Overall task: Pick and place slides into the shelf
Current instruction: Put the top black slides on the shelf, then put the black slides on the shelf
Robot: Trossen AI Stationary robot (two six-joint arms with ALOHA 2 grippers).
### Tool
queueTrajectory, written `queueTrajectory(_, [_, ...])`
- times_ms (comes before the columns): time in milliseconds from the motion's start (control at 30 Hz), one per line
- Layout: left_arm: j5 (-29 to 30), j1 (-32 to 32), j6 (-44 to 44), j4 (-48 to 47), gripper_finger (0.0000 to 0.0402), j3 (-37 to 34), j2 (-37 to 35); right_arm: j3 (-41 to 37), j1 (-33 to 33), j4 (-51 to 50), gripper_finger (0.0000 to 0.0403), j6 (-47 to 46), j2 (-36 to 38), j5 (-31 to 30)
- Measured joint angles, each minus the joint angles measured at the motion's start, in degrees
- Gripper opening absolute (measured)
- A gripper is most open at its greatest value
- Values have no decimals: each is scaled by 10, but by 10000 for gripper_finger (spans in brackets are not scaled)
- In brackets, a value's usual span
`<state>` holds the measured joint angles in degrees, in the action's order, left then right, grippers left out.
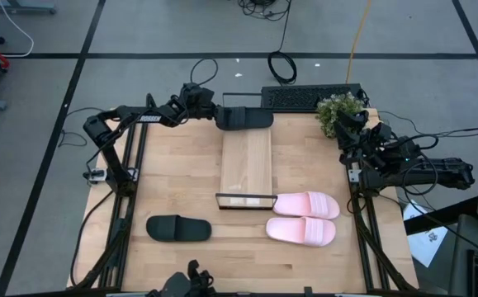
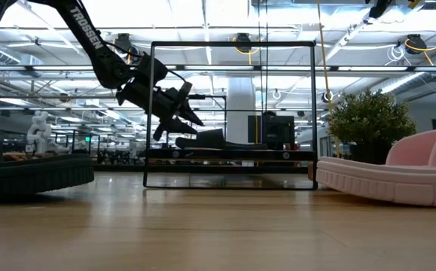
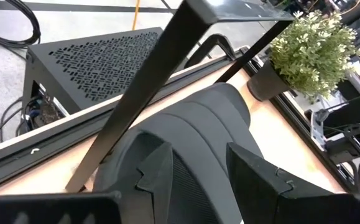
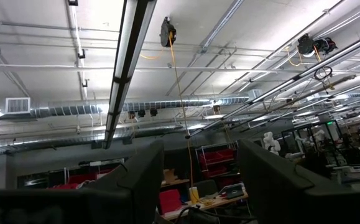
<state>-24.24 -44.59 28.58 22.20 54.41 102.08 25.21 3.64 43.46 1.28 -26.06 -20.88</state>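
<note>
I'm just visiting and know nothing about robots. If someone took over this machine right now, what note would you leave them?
Left claw: open, over the black slide lying at the shelf's far end.
Right claw: open, parked at the table's right edge, pointing up.
Under way: setting one black slide down on the shelf.
To do: second black slide and two pink slides, all on the table near the shelf's framed end.

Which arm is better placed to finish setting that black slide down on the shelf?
The left. Its gripper is at the shelf's far end, fingers straddling the black slide there. The right gripper waits by the plant, pointing upward.
</note>
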Motion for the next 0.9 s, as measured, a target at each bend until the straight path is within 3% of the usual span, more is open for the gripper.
queueTrajectory(400, [4,-8,-19,-25,145,0,0,0,0,0,196,0,0,0])
queueTrajectory(600, [32,1,-41,-49,145,0,0,0,0,0,196,0,0,0])
queueTrajectory(900, [23,-1,-5,-19,145,0,0,0,0,0,196,-6,0,0])
